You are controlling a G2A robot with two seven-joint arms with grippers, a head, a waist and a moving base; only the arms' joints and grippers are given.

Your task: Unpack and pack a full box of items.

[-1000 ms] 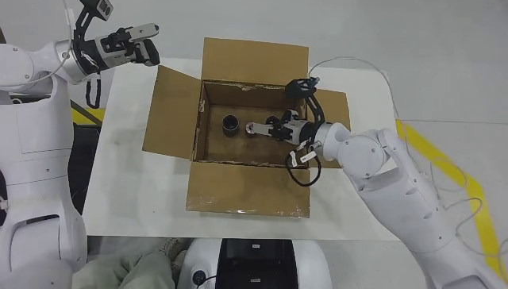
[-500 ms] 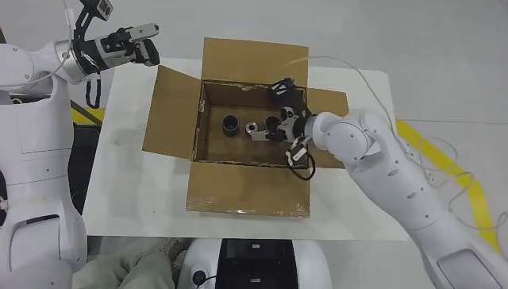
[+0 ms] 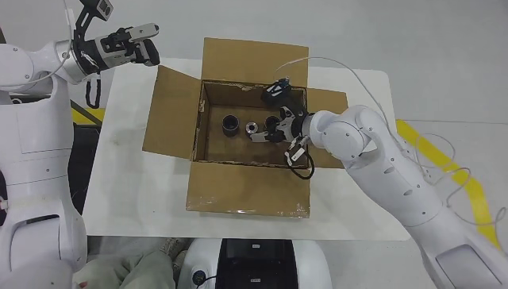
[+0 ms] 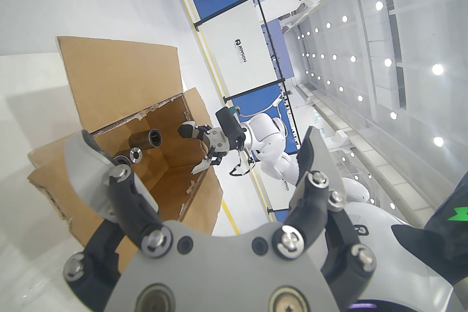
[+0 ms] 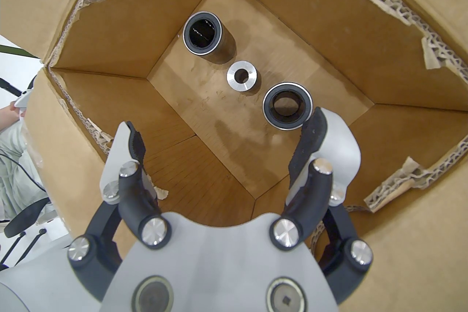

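An open cardboard box (image 3: 171, 122) stands on the white table. On its floor lie a tall dark cylinder (image 5: 204, 35), a small silver ring (image 5: 241, 76) and a second tall dark cylinder (image 5: 288, 105), in a row. My right gripper (image 5: 223, 125) hangs open inside the box above the floor, one finger just beside the second dark cylinder, holding nothing. From above, the first cylinder (image 3: 230, 123), silver ring (image 3: 251, 127) and right gripper (image 3: 266, 132) sit mid-box. My left gripper (image 3: 151, 41) is open and empty, held high beyond the table's far left corner.
The box's four flaps (image 3: 246, 186) fold outward over the table, with torn edges along the rim (image 5: 431, 46). White table (image 3: 119, 194) shows on the left of the box. A cable (image 3: 349, 67) arcs above the right arm.
The right arm's wrist has sunk a little over the box's right part, tilting down into the box. The left arm has not moved.
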